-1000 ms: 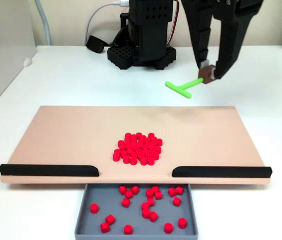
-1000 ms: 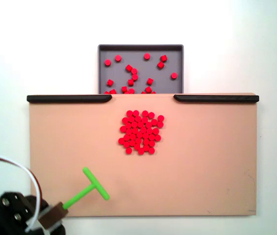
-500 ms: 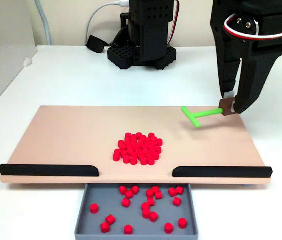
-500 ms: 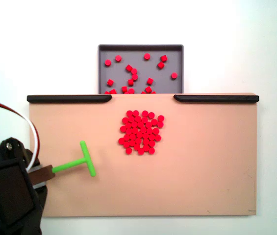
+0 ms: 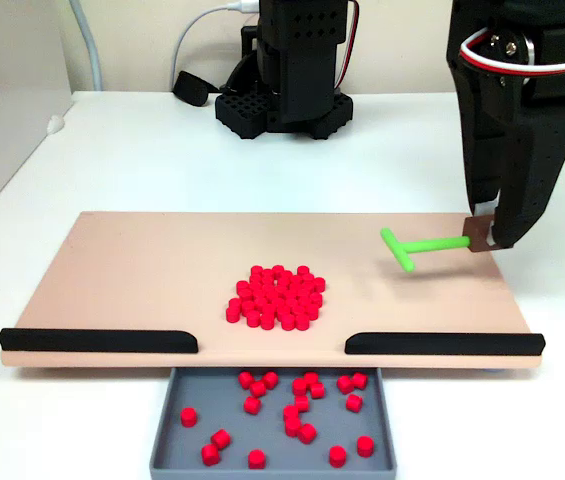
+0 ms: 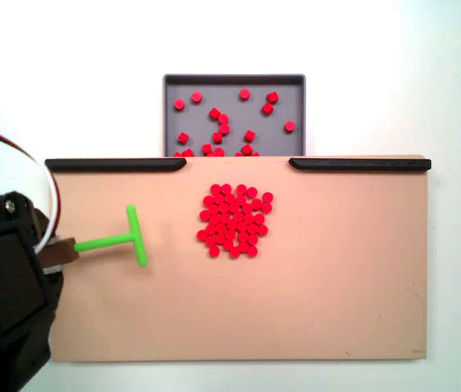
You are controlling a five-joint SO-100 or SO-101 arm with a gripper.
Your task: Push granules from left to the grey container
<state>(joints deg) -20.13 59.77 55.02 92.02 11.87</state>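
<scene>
- We see the claw [image 5: 482, 234] gripping a green stick [image 5: 417, 245] over the tan board [image 6: 336, 286].
- Red granules [image 6: 234, 220] cluster mid-board; more lie in the grey container [image 5: 167, 430].

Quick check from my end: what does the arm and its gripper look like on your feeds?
The arm is matte black printed plastic with angular, blocky shells. Red and white cables loop across its upper housing. The gripper tapers to two black fingers, with a small brown block at the tip. The black base at the table's back shows perforated panels, with a white cable running behind it.
</scene>
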